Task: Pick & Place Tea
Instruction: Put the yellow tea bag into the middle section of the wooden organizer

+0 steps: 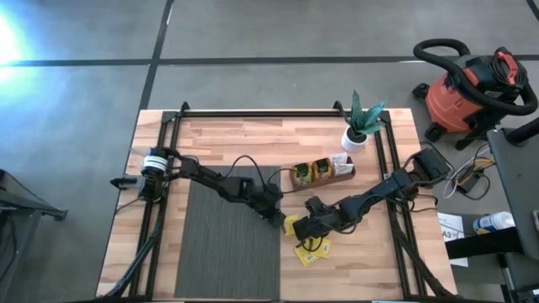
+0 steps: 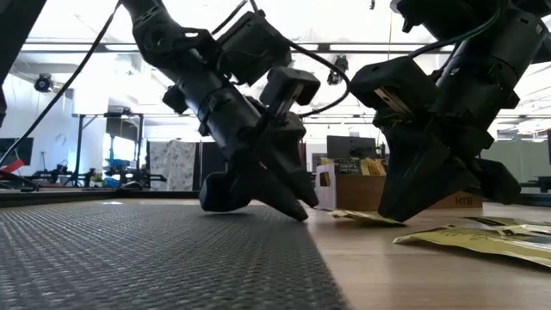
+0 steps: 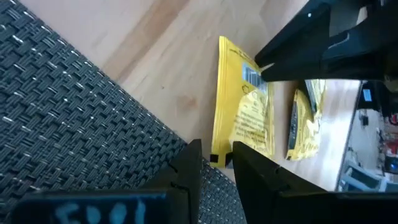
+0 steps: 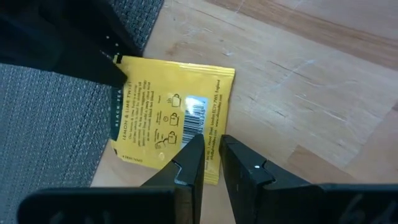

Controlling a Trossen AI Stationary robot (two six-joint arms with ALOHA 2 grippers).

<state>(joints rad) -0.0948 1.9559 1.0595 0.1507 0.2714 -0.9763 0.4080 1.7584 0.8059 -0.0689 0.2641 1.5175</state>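
Observation:
A yellow tea sachet (image 1: 292, 225) (image 4: 161, 118) lies flat on the wood, one edge on the border of the dark woven mat (image 1: 227, 244). My left gripper (image 1: 278, 217) (image 3: 216, 158) stands at the sachet's mat-side corner, slanting down, its fingers a narrow gap apart. My right gripper (image 1: 305, 225) (image 4: 211, 152) comes down on the opposite edge, also with a narrow gap. Other yellow sachets (image 1: 313, 251) lie flat nearer the front edge. The brown tray (image 1: 345, 173) holds more tea. My left gripper has the sachet's corner (image 3: 215, 154) at the gap between its fingertips, coming slanting down from the mat side. Whether the corner is pinched cannot be told. The sachet lies flat. My right gripper has its fingertips (image 4: 194, 149) down on the sachet's edge beside the barcode (image 4: 198, 119), slanting from the table's right. The tips hide the contact.
A potted plant (image 1: 358, 126) stands at the back right, behind the tray. The two grippers stand close together, a sachet's width apart. The mat covers the table's left middle. Black frame rails (image 1: 396, 244) run along both sides.

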